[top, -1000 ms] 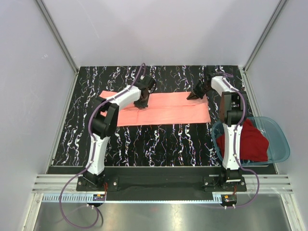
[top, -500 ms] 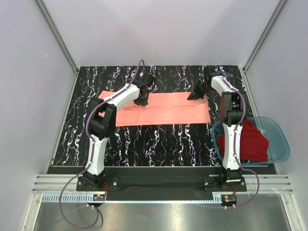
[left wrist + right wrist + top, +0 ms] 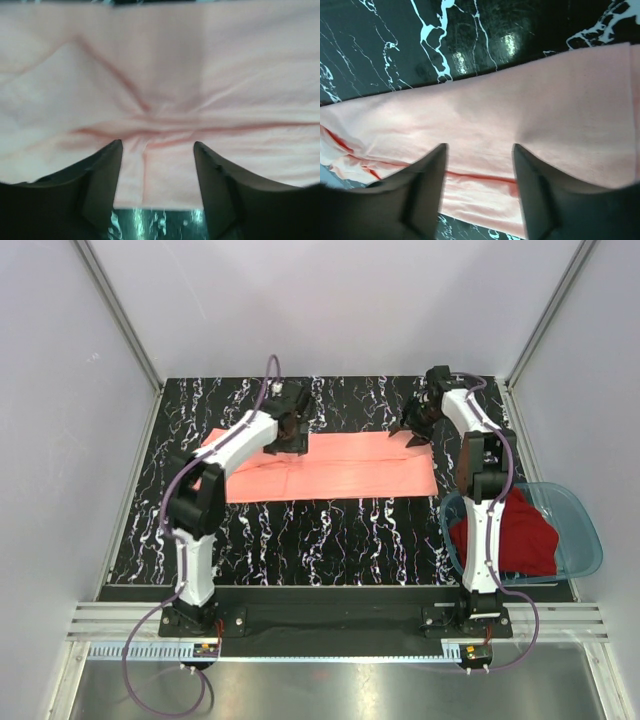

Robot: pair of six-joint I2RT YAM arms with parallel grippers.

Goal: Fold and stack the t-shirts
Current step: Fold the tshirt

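A salmon-pink t-shirt (image 3: pixel 330 468) lies folded into a long flat band across the far half of the black marbled table. My left gripper (image 3: pixel 288 436) hangs over the band's far edge towards its left end; its jaws stand open above creased cloth (image 3: pixel 157 110) with nothing held. My right gripper (image 3: pixel 414 432) hovers at the band's far right corner, also open, pink cloth (image 3: pixel 485 125) showing between and below its fingers. A dark red t-shirt (image 3: pixel 515 532) lies crumpled in the blue basin at the right.
The translucent blue plastic basin (image 3: pixel 585 530) stands at the table's right edge beside the right arm. Grey walls and metal frame rails close in the table on three sides. Bare black marbled table (image 3: pixel 330 540) shows in front of the pink band.
Both grippers have opened and let go of the pink cloth, and the left one has lifted. The band's left end lies as before.
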